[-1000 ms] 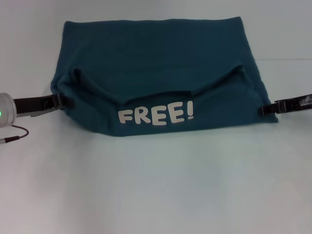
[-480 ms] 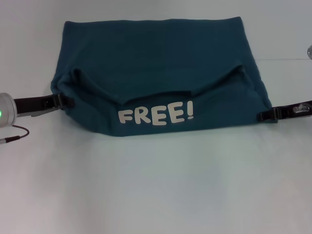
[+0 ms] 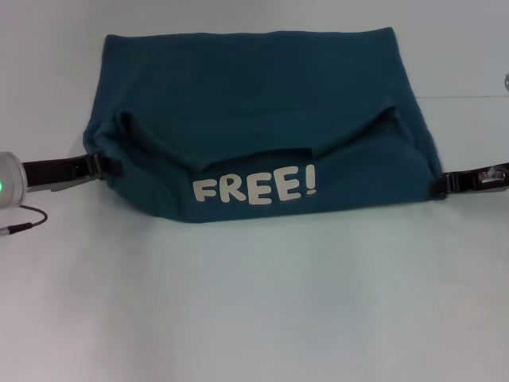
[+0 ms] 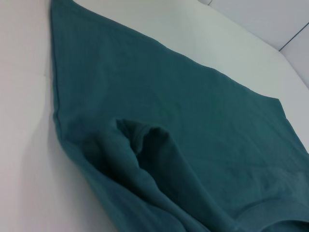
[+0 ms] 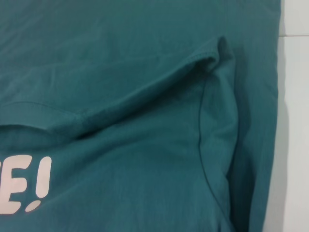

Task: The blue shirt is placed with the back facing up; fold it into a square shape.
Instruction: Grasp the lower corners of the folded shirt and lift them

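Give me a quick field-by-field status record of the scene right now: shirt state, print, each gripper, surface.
shirt: blue shirt lies on the table, partly folded, its near part turned over onto the rest
print: white lettering "FREE!" faces up on the folded near flap
fold shape: wide rectangle, not yet a square
left gripper: at the shirt's left edge, low by the table
right gripper: at the shirt's right near corner, low by the table
surface: plain white table
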{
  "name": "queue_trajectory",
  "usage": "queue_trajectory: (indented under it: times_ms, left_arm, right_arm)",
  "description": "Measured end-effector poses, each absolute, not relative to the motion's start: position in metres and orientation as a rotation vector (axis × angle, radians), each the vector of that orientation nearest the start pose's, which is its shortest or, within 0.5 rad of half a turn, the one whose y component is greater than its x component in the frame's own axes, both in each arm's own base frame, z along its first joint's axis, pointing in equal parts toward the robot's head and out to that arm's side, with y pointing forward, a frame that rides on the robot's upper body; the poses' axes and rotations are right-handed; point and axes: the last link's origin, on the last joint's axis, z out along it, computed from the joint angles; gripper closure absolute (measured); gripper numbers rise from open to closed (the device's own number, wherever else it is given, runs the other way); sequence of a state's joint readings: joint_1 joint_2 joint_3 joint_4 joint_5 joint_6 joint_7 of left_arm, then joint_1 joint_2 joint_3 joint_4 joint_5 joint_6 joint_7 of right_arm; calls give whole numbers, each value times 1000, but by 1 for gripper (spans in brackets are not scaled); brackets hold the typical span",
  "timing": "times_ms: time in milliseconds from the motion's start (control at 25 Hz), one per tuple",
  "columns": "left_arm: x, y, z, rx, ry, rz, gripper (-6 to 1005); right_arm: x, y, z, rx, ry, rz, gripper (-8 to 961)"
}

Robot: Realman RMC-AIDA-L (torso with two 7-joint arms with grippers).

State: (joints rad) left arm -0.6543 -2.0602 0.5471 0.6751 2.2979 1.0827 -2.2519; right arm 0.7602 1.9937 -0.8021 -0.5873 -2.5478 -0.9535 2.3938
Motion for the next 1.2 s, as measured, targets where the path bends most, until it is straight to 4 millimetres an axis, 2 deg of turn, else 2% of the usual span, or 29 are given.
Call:
queue_trajectory:
  times_ms: [400, 600, 840, 1000, 1200]
  left_arm:
    - [-299, 397, 37, -2035, -1579, -514, 969]
    - [-297, 384, 47, -2134, -1609, -484, 969]
    - [-304, 347, 64, -2258, -1697, -296, 969]
    - [-311, 318, 70, -2328, -1782, -193, 969]
    - [-319, 285, 74, -2382, -1893, -55, 969]
  right_arm:
    - [289, 423, 41, -2110, 1472, 95, 946]
    - [274, 409, 47, -2228, 1517, 75, 946]
    - [268, 371, 49, -2398, 1678, -25, 946]
    - [280, 340, 50, -2450, 1812, -90, 947]
    - [296, 313, 59, -2455, 1922, -132, 947]
